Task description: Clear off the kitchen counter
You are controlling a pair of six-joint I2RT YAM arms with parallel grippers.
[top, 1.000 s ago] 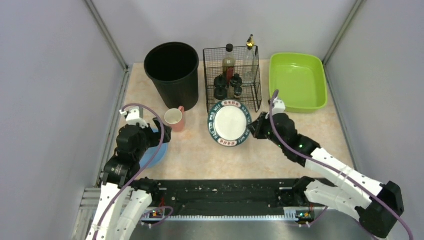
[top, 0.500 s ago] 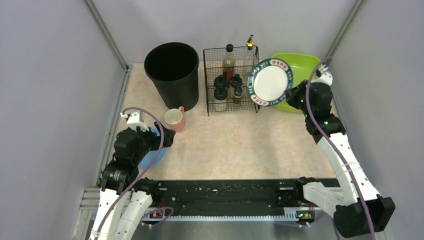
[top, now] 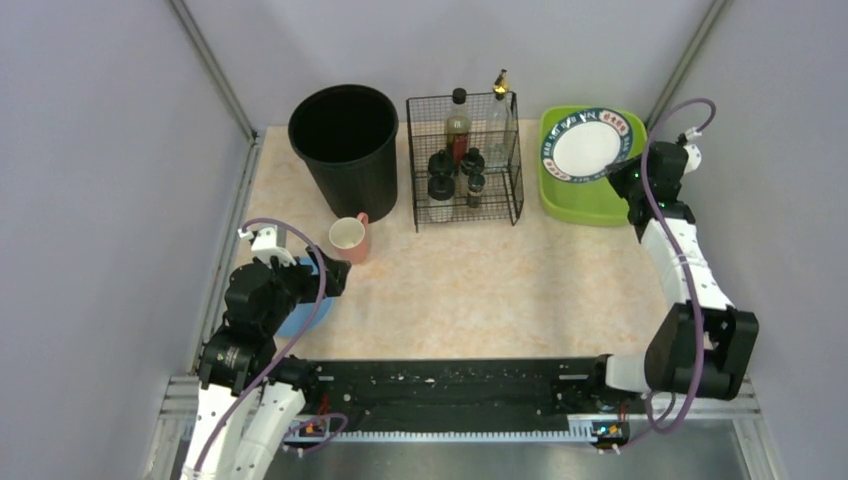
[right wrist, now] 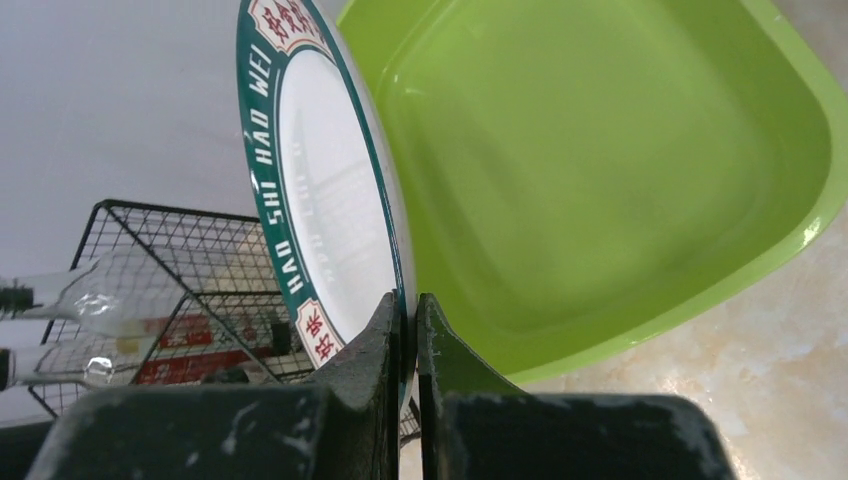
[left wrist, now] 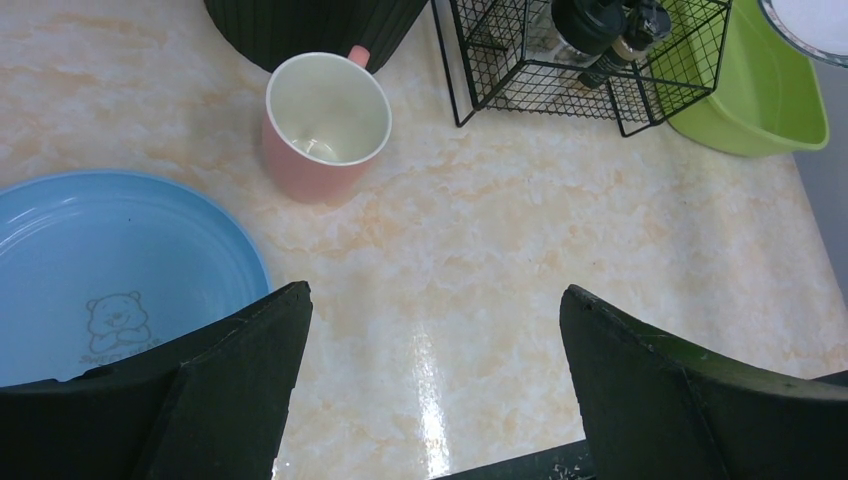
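My right gripper (top: 628,172) (right wrist: 408,305) is shut on the rim of a white plate with a green lettered border (top: 588,145) (right wrist: 320,170), held in the air over the lime-green tray (top: 570,200) (right wrist: 620,170). On the beige kitchen counter (top: 480,290) (left wrist: 560,230) stand a pink mug (top: 349,238) (left wrist: 325,125) and a blue plate (top: 305,310) (left wrist: 110,260) at the left. My left gripper (top: 335,277) (left wrist: 430,330) hangs open over the counter just right of the blue plate, below the mug, with nothing between its fingers.
A black bin (top: 345,145) stands at the back left. Next to it a black wire basket (top: 465,160) (left wrist: 590,60) holds bottles and small jars. Grey walls close in on both sides, and a black rail (top: 450,385) runs along the front.
The right arm has carried the plate from the middle of the counter up and to the right, over the green tray. The left gripper has barely moved.
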